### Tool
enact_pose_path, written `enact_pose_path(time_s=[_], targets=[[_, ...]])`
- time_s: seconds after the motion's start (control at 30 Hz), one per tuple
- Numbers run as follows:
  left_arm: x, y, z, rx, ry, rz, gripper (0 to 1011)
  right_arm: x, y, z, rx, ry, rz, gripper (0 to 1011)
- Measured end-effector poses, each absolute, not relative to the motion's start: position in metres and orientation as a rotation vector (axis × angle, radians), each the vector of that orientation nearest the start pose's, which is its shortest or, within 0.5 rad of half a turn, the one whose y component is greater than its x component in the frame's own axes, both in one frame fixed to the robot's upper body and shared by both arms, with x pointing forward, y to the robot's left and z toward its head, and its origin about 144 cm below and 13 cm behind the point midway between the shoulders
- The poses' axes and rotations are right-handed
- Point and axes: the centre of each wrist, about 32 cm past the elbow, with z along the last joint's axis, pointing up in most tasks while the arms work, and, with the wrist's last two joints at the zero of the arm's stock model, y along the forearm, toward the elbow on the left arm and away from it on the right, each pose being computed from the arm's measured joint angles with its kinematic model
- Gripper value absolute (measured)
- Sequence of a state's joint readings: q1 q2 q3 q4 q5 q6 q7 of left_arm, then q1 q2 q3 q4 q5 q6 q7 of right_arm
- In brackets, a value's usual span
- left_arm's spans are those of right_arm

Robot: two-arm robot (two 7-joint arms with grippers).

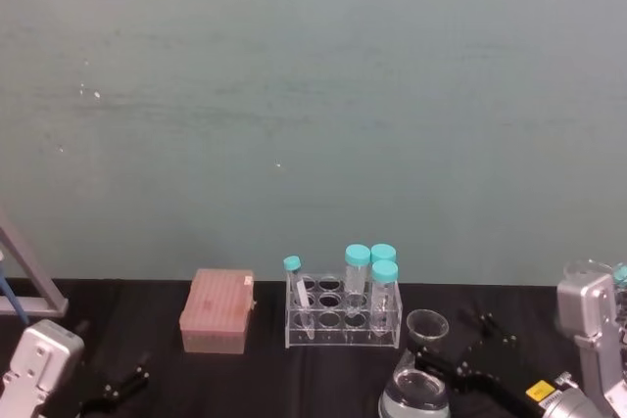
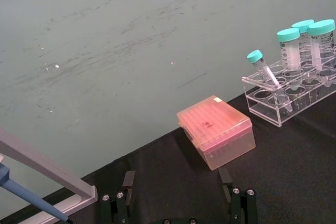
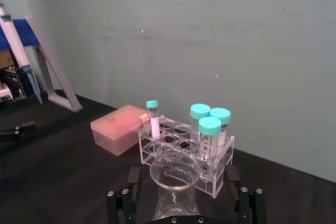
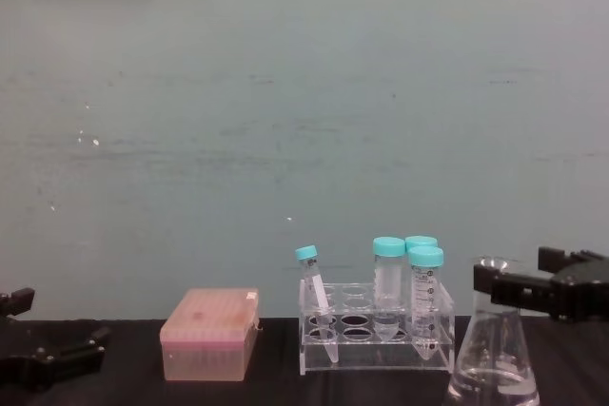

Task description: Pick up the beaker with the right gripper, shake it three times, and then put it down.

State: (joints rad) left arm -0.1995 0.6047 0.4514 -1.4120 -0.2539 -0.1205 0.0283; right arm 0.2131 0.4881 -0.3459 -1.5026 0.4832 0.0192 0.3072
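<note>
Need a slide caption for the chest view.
Open right gripper at the beaker neck; tube rack and pink box farther left.

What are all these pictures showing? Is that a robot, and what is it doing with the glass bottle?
Yes, it is a robot with two arms, and each arm ends in a black claw called a gripper. The four pictures show one moment from four cameras: one on its head, one on its chest and one on each wrist. On the black table are a pink box, a clear rack holding teal-capped tubes, and a glass beaker. The right gripper has its open fingers on either side of the beaker's neck and does not seem to squeeze it yet. The beaker seems to stand on the table. The left gripper is open too, low on the robot's left side, holding nothing.
</note>
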Motion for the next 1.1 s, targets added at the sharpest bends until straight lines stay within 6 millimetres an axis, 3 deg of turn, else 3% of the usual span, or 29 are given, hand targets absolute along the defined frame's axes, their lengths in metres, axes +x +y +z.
enact_pose_path(time_s=[1.1], targets=[[0.489, 0.31, 1.14, 0.305, -0.285, 1.248, 1000, 0.525, -0.272, 1.157, -0.104, 0.023, -0.978, 1000]])
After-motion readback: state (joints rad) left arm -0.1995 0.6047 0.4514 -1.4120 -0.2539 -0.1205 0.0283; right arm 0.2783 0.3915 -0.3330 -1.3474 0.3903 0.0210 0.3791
